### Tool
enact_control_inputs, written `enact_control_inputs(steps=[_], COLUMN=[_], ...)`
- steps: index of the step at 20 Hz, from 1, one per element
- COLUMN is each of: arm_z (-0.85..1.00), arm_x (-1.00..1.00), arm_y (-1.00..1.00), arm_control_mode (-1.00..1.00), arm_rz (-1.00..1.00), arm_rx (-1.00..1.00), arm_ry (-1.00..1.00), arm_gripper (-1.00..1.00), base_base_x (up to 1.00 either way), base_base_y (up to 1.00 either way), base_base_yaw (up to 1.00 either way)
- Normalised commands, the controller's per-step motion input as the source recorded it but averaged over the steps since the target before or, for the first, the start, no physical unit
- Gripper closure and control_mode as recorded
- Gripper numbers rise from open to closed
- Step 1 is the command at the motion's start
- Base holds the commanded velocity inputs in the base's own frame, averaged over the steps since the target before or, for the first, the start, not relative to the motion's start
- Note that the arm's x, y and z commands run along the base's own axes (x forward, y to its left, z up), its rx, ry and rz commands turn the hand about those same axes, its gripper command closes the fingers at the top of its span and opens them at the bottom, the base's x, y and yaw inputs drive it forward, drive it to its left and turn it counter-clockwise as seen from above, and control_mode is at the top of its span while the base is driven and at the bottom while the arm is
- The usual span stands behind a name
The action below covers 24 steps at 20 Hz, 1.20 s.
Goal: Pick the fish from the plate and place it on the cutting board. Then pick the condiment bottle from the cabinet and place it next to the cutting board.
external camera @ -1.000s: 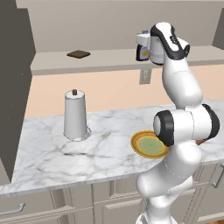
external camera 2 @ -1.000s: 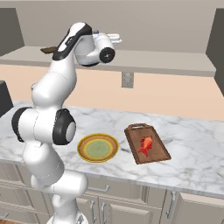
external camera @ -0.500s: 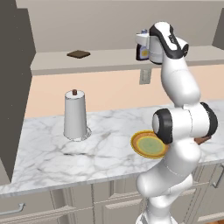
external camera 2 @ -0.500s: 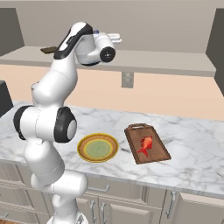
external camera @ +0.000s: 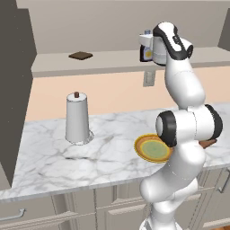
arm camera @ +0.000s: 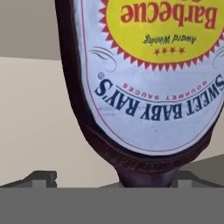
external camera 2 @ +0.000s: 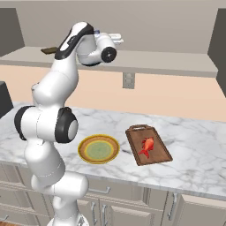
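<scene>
Up on the long beige-grey shelf ledge [external camera: 112,60], wide-open gripper [external camera: 144,45] straddles dark label-fronted sauce bottle [arm camera: 148,83], no grip evident; white marble counter [external camera 2: 194,145] below carries brown board [external camera 2: 148,145] near front edge.

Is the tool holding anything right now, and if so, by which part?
Nothing is held yet. The tool is open, with the condiment bottle close in front of it on the cabinet ledge.

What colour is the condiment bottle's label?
White with a yellow sunburst and red lettering on the condiment bottle; clearest in the hand view.
</scene>
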Motion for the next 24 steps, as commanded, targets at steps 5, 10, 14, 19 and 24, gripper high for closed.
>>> enact_control_inputs(steps=[5, 10, 14, 19, 24], arm_z=[0.0, 0.0, 0.0, 0.0, 0.0], arm_x=[0.0, 0.0, -0.02, -0.05, -0.09], arm_y=[0.0, -0.03, -0.09, -0.09, -0.06], arm_control_mode=[-1.0, -1.0, -1.0, -1.0, -1.0], arm_rz=[0.0, 0.0, 0.0, 0.0, -0.01], arm_rx=[0.0, 0.0, 0.0, 0.0, 0.0], arm_ry=[0.0, 0.0, 0.0, 0.0, 0.0], arm_gripper=[-1.0, -1.0, -1.0, -1.0, -1.0], base_base_x=[0.0, 0.0, 0.0, 0.0, 0.0], base_base_y=[0.0, 0.0, 0.0, 0.0, 0.0], base_base_yaw=[0.0, 0.0, 0.0, 0.0, 0.0])
